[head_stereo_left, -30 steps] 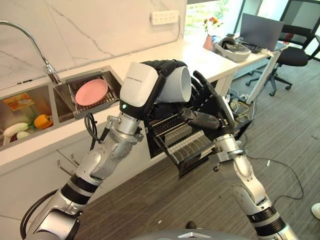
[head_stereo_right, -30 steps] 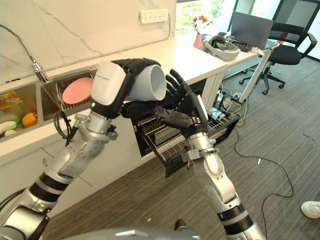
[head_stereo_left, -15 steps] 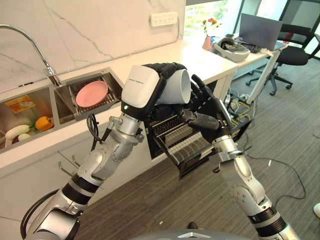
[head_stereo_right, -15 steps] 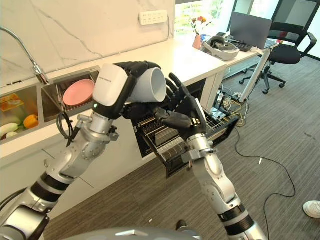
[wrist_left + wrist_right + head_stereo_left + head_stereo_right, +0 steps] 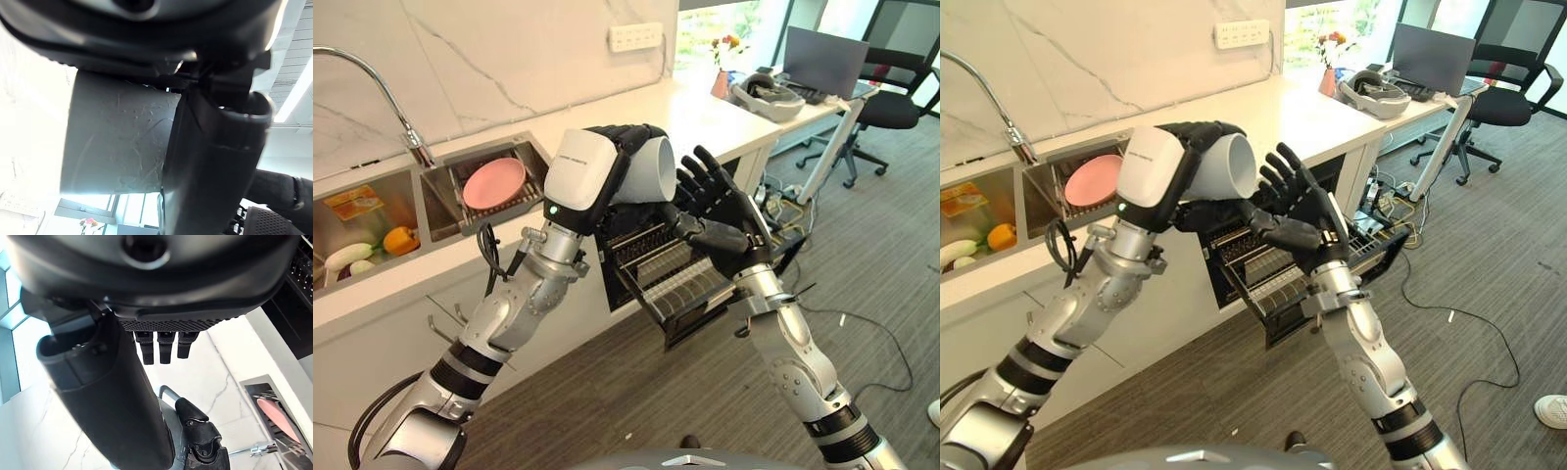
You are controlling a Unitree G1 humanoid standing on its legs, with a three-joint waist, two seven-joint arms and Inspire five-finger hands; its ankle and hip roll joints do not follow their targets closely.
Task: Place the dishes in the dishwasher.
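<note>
My left hand is shut on a white cup, held on its side in the air above the pulled-out dishwasher rack. The cup's wall lies against the thumb in the left wrist view. My right hand is open with its fingers spread upward, just right of the cup's mouth and apart from it. Straight fingers show in the right wrist view. A pink plate leans in the drying rack of the sink.
A sink basin with fruit and vegetables and a tall faucet lie at the left. The white counter runs right to a desk with a headset and an office chair. Grey carpet lies below.
My right hand has turned slightly beside the cup's mouth. My left hand has drawn the cup back slightly to the left.
</note>
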